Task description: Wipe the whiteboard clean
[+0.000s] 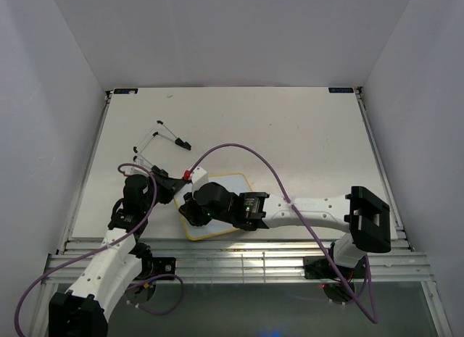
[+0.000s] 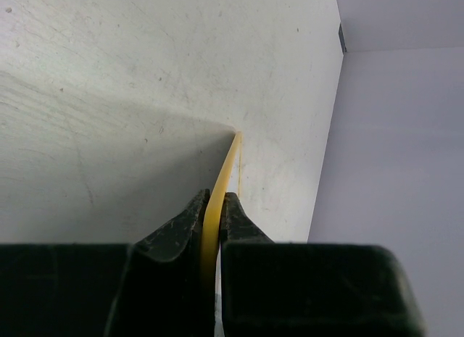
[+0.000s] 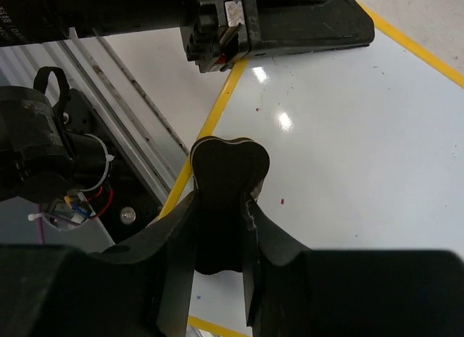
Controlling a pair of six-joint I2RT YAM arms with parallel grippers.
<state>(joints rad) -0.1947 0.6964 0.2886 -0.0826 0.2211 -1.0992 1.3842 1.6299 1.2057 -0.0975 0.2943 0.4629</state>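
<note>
We see left gripper (image 2: 215,206) clamped on the yellow frame of the whiteboard (image 3: 348,134); right gripper (image 3: 221,214) pinches the black eraser (image 3: 228,163) over the white surface, near the frame.

Whiteboard (image 1: 230,185) mostly hidden under R arm (image 1: 312,206); L wrist view: frame edge only; wire obj (image 1: 171,134) unclear.

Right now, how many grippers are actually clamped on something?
2. The left gripper pinches the yellow frame of the whiteboard; the right gripper holds the black eraser over the board's white surface.
</note>
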